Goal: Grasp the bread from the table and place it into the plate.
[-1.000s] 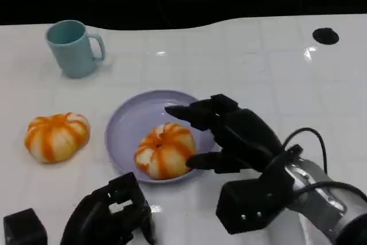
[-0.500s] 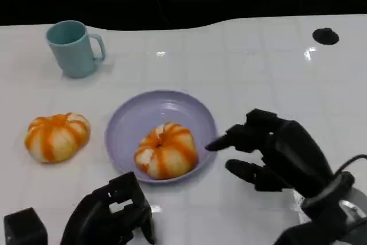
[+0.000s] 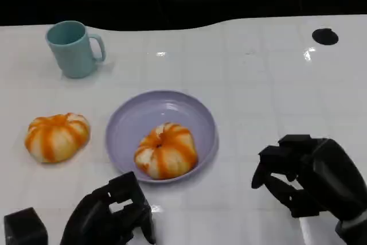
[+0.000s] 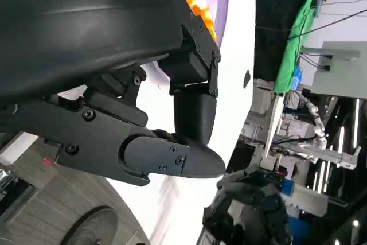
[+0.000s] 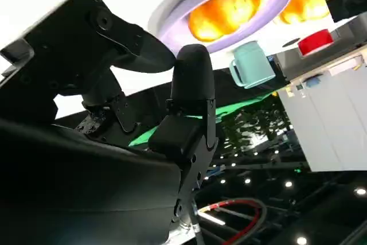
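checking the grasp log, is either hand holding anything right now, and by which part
Nothing is held. The right hand is empty beside the plate; the left hand grips nothing.

Head view looks down on the table; both wrist views (tilted, close) share the plate [image 3: 123, 120].

Right hand [image 3: 309, 179] sits low at the near right, fingers [image 3: 275, 162] curled loosely inward and holding nothing, tips pointing left; from its own wrist camera the fingertips are close together, nothing between them. Left hand [image 3: 112, 216] rests at the near left edge, fingers [image 3: 129, 196] folded in on themselves, palm empty; its wrist camera shows the same, fingers [image 4: 172, 162] bent in close under the shell.
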### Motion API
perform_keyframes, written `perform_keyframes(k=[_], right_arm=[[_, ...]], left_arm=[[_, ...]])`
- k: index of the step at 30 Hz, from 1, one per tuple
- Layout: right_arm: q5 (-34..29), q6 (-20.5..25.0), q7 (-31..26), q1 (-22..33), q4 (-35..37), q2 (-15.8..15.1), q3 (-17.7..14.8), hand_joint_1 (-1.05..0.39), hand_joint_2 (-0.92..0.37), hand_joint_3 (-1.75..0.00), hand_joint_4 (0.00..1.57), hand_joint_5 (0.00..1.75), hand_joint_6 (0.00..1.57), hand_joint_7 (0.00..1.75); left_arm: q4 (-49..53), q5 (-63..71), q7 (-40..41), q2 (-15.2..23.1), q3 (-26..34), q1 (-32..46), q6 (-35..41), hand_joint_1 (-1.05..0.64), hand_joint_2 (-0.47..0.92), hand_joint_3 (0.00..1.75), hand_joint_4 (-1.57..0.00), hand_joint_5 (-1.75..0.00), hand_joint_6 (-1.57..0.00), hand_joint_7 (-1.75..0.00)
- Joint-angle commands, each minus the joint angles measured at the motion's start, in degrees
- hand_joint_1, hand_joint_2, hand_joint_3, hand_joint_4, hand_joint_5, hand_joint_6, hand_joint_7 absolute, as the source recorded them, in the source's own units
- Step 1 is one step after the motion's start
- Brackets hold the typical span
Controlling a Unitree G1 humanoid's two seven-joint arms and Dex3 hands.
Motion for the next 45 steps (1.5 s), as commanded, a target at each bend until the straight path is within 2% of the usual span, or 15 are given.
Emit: perform_keyframes(k=[1,5,10,23,40,45], right_arm=[[1.5,1.4,2.6,4.2,-4.0,-2.3,-2.3,-0.09,-0.31,-1.37,0.92,1.75,0.78,1.51],[2.4,3.6,5.8,7.5,-7.6,-2.7,-3.8,-0.11,-0.31,-1.39,0.91,1.75,0.79,1.45],[1.9,4.9,5.9,9.6,-8.6,-2.0,-4.7,-0.10,-0.31,-1.36,0.92,1.75,0.80,1.46],[-1.8,-1.0,-4.1,5.4,3.5,-1.2,-2.9,-0.08,-0.28,-1.40,0.93,1.75,0.81,1.44],[-3.6,-0.9,-7.1,3.7,6.6,-1.5,-1.0,-0.10,-0.29,-1.37,0.93,1.75,0.79,1.52],[-3.5,-1.2,-7.3,3.9,6.3,-1.5,-0.8,-0.11,-0.31,-1.37,0.91,1.75,0.79,1.45]], left_arm=[[0.3,-0.2,0.1,0.7,0.3,-0.2,0.2,-0.61,0.91,0.26,-0.79,-1.75,-0.70,-1.53],[0.4,0.0,0.3,0.7,0.3,-0.3,0.0,-0.62,0.91,0.25,-0.79,-1.75,-0.71,-1.53],[0.7,0.0,0.2,0.9,0.5,-0.5,-0.3,-0.62,0.92,0.25,-0.79,-1.75,-0.70,-1.53],[0.8,-0.6,-0.3,1.5,0.7,-0.9,0.7,-0.63,0.92,0.24,-0.78,-1.75,-0.71,-1.53],[1.0,-1.1,-0.4,1.5,0.9,-0.9,0.9,-0.62,0.91,0.23,-0.80,-1.75,-0.72,-1.53],[0.9,-0.4,-0.2,1.6,0.8,-0.7,-0.3,-0.62,0.92,0.24,-0.80,-1.75,-0.71,-1.53]])
